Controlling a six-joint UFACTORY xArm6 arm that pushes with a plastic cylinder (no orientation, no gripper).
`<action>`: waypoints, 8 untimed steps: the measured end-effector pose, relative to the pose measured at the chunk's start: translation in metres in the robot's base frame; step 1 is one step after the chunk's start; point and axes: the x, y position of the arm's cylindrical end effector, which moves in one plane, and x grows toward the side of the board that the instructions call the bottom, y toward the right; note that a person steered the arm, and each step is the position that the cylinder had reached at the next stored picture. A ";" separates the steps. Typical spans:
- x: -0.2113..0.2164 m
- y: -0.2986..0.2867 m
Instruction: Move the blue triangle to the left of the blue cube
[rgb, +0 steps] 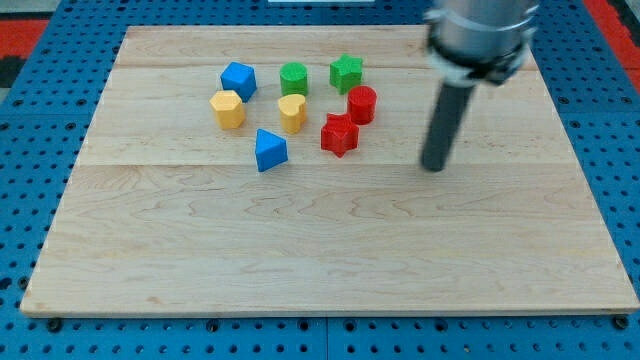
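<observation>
Lying well left of my tip (433, 167): blue triangle (269, 150), below blue cube (238, 80).

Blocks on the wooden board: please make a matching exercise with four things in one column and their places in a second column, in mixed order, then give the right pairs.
Things:
1. blue cube
2. blue triangle
3. green star
4. my tip

Places:
A. alone, at the view's right of all blocks
B. lowest block in the view, below the yellow heart
C. directly above the yellow hexagon
D. just above the red cylinder

Pairs: 1-C, 2-B, 3-D, 4-A
</observation>
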 end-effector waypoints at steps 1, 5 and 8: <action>-0.030 -0.126; -0.022 -0.206; -0.076 -0.267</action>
